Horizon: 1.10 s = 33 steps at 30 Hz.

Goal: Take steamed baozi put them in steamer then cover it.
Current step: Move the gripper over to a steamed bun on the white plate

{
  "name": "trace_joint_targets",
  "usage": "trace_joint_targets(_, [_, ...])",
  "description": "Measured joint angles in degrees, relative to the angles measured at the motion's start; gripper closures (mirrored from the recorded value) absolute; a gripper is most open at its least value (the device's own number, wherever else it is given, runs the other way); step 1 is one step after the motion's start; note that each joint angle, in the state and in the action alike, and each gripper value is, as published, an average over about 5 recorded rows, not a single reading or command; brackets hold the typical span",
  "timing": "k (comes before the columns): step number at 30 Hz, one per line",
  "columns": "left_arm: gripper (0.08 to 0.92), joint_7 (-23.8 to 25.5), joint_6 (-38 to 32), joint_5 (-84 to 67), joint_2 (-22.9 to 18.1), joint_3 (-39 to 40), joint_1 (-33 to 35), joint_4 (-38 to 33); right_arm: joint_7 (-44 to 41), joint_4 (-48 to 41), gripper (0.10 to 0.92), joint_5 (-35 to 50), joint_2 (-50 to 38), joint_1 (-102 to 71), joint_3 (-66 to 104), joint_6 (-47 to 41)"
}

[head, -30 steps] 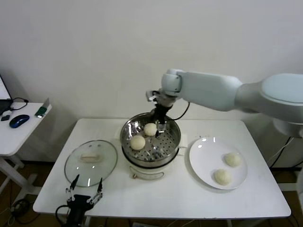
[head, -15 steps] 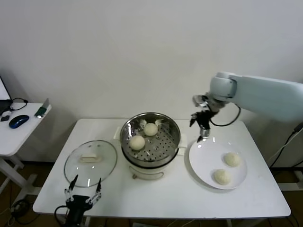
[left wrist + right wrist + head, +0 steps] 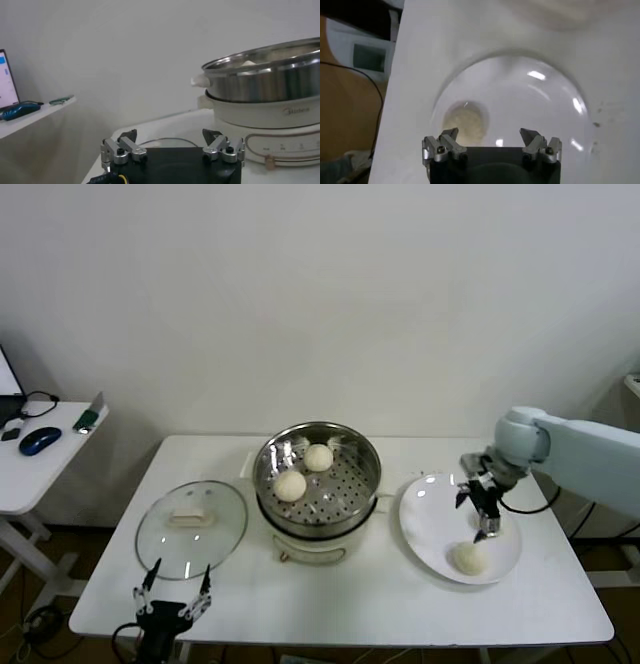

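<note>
A: Left gripper [image 3: 172,602] parked at the near table edge, fingers spread, empty. Right gripper [image 3: 484,514] over the white plate [image 3: 430,524], fingers wide apart, nothing held.

B: Baozi?

A: Two buns [image 3: 470,557] on the plate, two in the steamer [image 3: 318,474]. Likely soft, light; grip the flanks gently

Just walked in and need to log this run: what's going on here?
The right gripper, jaws open, is over the white plate, going for a steamed baozi. Only one bun shows on the plate; the gripper may hide another. Two baozi already sit in the steamer. The cover lies on the table beside it. The left gripper waits, jaws open, at the table's front edge.
</note>
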Motion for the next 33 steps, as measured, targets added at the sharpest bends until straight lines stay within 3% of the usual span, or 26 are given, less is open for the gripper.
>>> trace_joint_targets(21, [0.177, -0.1, -0.2, 0.0, -0.3, -0.2, -0.2, 1.6, 0.1, -4.5, 0.211, -4.5, 2.6, -8.7, 4.3, 0.5])
trace_joint_targets(33, [0.177, -0.1, -0.2, 0.1, -0.4, 0.2, -0.4, 1.9, -0.7, -6.2, 0.335, -5.0, 4.5, -8.8, 4.4, 1.3])
